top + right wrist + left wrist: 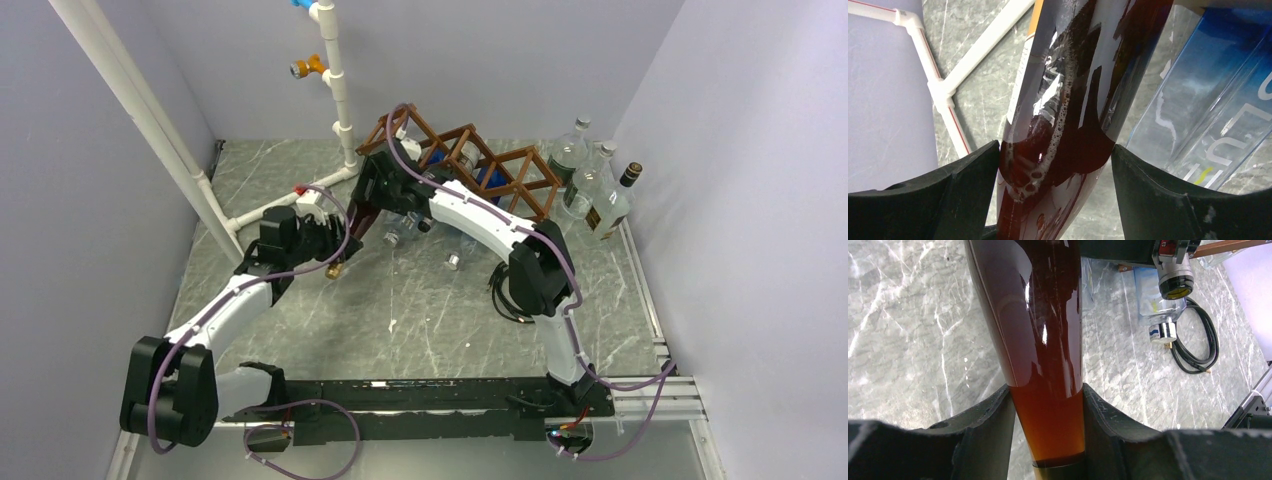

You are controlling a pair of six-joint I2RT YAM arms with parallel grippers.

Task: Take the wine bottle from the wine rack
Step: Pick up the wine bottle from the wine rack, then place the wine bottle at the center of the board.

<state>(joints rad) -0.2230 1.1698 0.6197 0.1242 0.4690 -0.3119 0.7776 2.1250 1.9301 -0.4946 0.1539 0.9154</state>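
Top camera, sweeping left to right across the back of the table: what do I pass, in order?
White pipe frame → dark wine bottle → wine rack → standing clear bottles by the right wall.

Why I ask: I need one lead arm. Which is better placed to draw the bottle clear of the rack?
Left, probably. The left jaws clamp the bottle at its neck, away from the rack, free to draw back. The right jaws hold its body at the rack, beside a blue bottle.
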